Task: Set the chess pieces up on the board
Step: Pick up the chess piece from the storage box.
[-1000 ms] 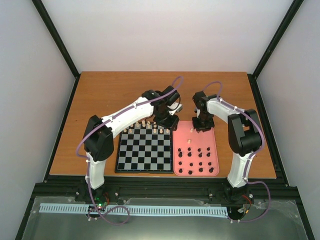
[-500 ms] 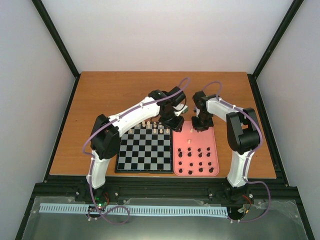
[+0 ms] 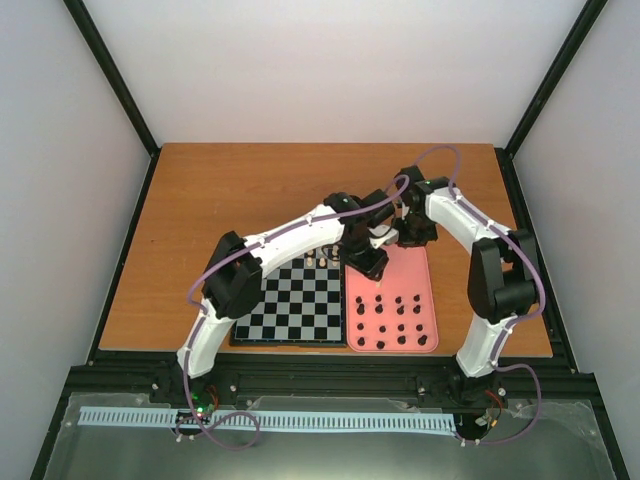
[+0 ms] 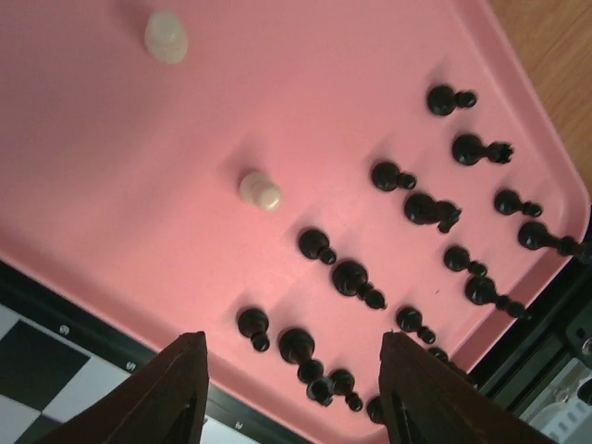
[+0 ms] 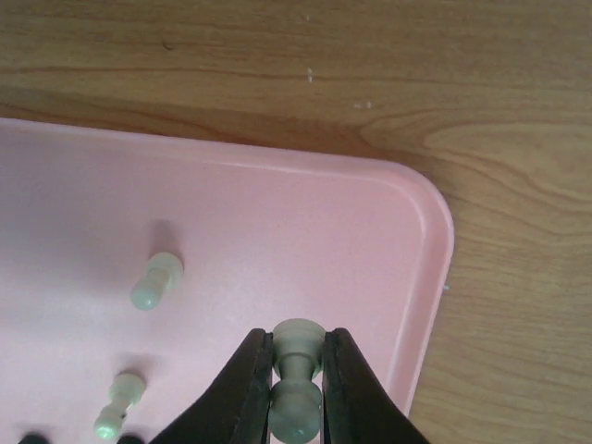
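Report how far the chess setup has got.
Done: several cream pieces stand along the board's far edge. In hand: the right gripper is shut on a cream pawn over the pink tray; the left gripper hangs open there. Left: two loose cream pieces and the black pieces on the tray.

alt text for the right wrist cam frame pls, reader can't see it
Right gripper shut on a cream chess piece, over the rounded corner of a pink tray. Two more cream pieces sit on the tray to the left; wooden table beyond.

lab, white-walled black-framed enclosure [image 3: 112, 78]
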Motion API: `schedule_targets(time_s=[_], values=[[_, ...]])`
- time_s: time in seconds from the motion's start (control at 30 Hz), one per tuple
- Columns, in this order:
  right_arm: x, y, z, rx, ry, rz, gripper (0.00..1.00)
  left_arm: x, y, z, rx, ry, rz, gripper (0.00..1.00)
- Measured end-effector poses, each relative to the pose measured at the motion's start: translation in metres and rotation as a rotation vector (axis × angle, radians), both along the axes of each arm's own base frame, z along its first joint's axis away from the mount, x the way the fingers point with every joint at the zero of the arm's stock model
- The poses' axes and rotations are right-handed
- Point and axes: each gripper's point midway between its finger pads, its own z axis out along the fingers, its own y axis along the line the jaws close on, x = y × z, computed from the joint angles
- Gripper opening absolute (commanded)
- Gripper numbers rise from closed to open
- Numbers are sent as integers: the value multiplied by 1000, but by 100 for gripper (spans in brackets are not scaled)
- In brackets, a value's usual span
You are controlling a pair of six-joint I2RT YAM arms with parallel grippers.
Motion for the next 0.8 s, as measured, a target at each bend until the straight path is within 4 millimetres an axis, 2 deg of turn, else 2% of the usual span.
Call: schedule_targets(time_s=[0.17, 0.3, 0.4, 0.47, 0.63, 0.8], values=[[5, -26, 11, -45, -30, -60, 6, 9, -19, -1, -39, -34, -25, 52], [8, -37, 11, -61, -35, -90, 6, 15, -29, -5, -53, -55, -30, 45], [10, -42, 12, -72, -42, -106, 6, 19, -33, -5, -60, -72, -30, 43], [10, -45, 12, -72, -43, -117, 6, 21, -33, -6, -69, -94, -25, 43], [13, -54, 26, -31, -72, -161, 6, 20, -13, -16, -5, -119, 12, 42], [19, -69, 31, -18, -100, -214, 6, 22, -10, -17, 12, -130, 26, 44]])
